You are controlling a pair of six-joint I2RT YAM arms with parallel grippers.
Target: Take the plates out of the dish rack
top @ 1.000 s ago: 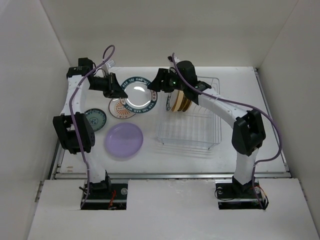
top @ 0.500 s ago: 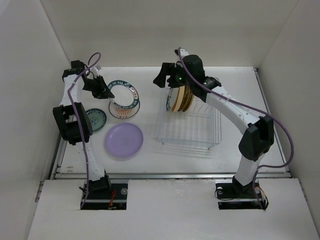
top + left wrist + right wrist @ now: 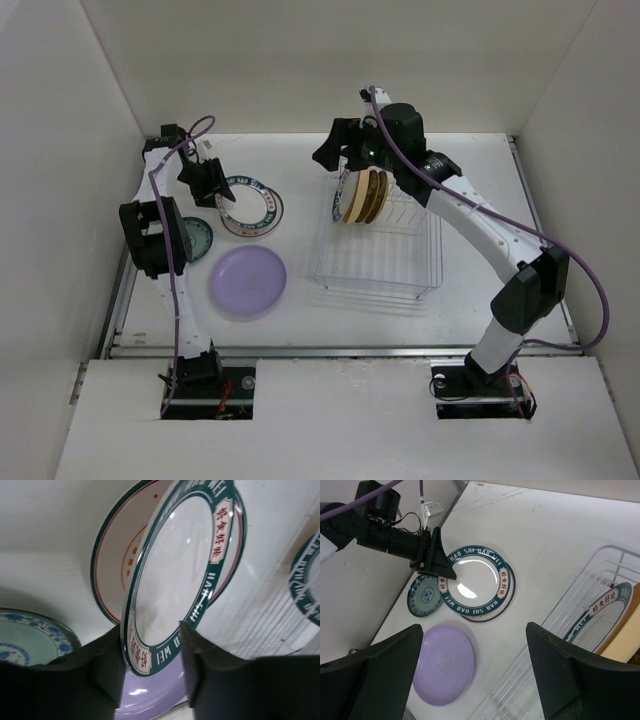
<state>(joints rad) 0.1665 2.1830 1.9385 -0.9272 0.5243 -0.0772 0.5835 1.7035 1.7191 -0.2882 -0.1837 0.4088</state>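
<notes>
Plates (image 3: 362, 196) stood on edge in the dish rack's (image 3: 385, 262) far slots, right arm nearer.
Rims are run near-to-far, just under the right gripper (image 3: 332, 152), spread wide, nothing held. 1 green-rimmed plate (image 3: 175, 575) is leaned on the orange-patterned plate (image 3: 120, 555), rim between the left gripper's (image 3: 150, 670) part-spread fingers; pinched or released cannot be told.

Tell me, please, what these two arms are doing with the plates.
They are unloading the dish rack. The left gripper is at the rim of a green-rimmed plate that lies on an orange-patterned plate on the table, beside a lavender plate and a teal plate; whether it grips is unclear. The right gripper hovers open above the upright plates left in the rack.
</notes>
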